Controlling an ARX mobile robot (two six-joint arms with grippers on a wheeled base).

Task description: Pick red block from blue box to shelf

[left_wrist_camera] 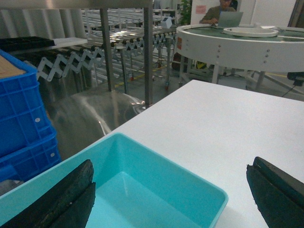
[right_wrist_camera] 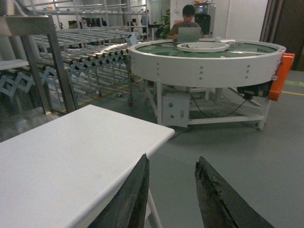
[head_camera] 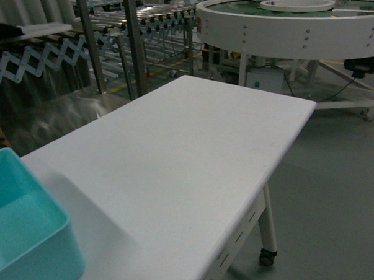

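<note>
standing on a white table, the blue box.

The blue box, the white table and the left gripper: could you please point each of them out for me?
blue box (left_wrist_camera: 209,187): left wrist view, on its near right rim.
white table (head_camera: 194,152): head view, on the bare middle of its top.
left gripper (left_wrist_camera: 171,199): left wrist view, midway between its two black fingertips.

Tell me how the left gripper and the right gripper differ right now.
The left gripper stands wide open, its fingers far apart at the frame's edges; the right gripper is open too, but with a much narrower gap. The left gripper hangs over the blue box on the white table; the right gripper hangs past the table's edge, over grey floor. Both have dark fingers and hold nothing.
</note>
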